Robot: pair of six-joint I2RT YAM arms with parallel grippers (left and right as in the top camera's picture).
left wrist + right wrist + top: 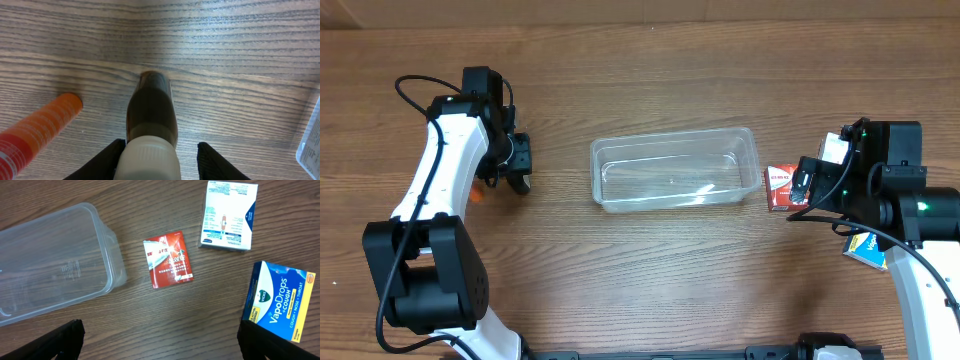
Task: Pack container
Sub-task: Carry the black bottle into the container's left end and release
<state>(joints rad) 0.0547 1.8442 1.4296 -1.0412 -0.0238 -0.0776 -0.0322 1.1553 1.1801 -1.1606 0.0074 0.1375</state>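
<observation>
Overhead: the container (675,170) lies at the table's (650,270) centre with nothing in it, so by my reading packing has not yet begun. The left gripper (517,165) sits at its 9 o'clock, the right gripper (800,188) at its 3 o'clock above a red packet (778,188). A blue box (865,250) shows partly, at the right arm's 5 o'clock. The arms hide whatever lies under them, and neither finger gap can be read here.

Left wrist: a dark bottle (152,112) with a white cap (147,160) lies between the fingers (107,160). They are half open. A gap shows on the cap's right, while the left side is too close to judge. An orange tube (42,125), cut off by the frame, lies at the bottle's 8 o'clock. The likely step is the first pick: close on the cap, lift, carry to the bin.

Right wrist: the fingers (65,340) are spread wide and hold nothing. The packet is just at the container's 3 o'clock, a white box (228,215) at the packet's 1 o'clock, the blue box at 4 o'clock. The flat packet would call for a low, careful pinch. The white box's print is too small to read.
</observation>
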